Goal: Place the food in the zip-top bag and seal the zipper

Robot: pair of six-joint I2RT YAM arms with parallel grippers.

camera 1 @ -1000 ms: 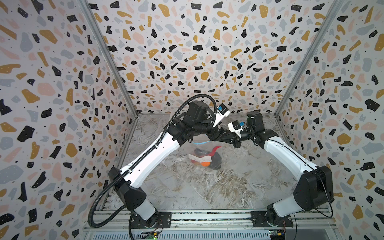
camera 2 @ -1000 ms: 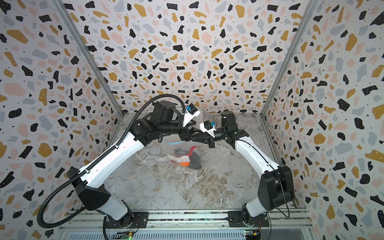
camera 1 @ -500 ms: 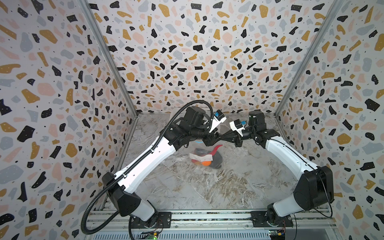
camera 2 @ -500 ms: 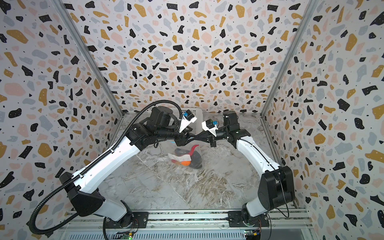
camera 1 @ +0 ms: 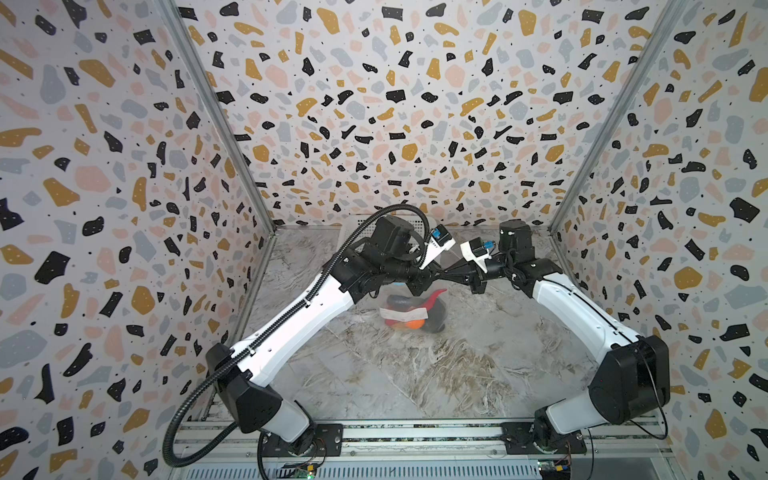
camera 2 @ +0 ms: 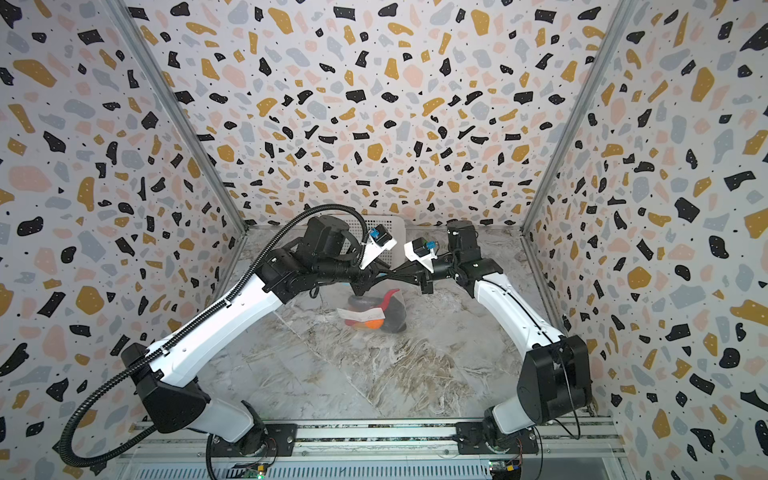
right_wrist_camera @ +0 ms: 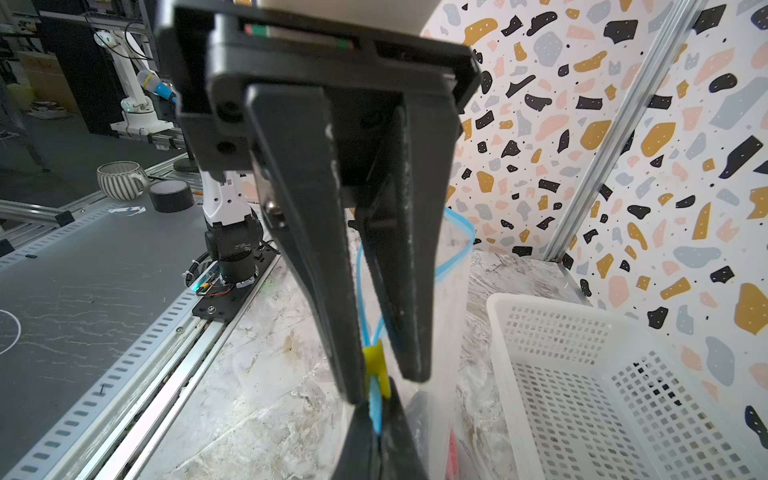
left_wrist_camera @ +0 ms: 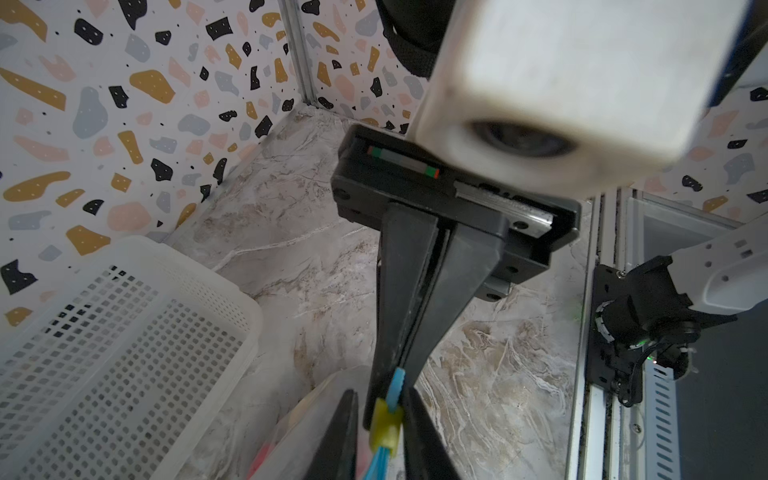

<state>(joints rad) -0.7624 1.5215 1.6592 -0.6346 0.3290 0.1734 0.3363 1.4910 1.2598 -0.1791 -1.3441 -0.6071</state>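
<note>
The clear zip-top bag (camera 1: 409,301) stands on the marble floor, its top held up between both grippers. Food shows through it: a red chili (camera 1: 434,296), an orange (camera 1: 415,325) and a dark eggplant (camera 1: 435,320), behind a white label (camera 1: 401,313). The light blue zipper (right_wrist_camera: 457,232) loops along the mouth. My right gripper (right_wrist_camera: 376,401) is shut on the zipper's blue end. Tip to tip with it, my left gripper (left_wrist_camera: 381,405) has closed in around the yellow tip (left_wrist_camera: 386,424). In both top views the left gripper (camera 2: 384,274) and right gripper (camera 2: 402,274) meet above the bag.
A white perforated basket (left_wrist_camera: 124,332) stands against the back wall behind the left arm, also in the right wrist view as the basket (right_wrist_camera: 602,374). Terrazzo walls close in three sides. The metal base rail (camera 1: 415,432) runs along the front.
The left jaws have drawn together around the zipper's yellow tip, and the left arm's elbow has swung left. The right gripper keeps its hold. The bag has stayed in place.
</note>
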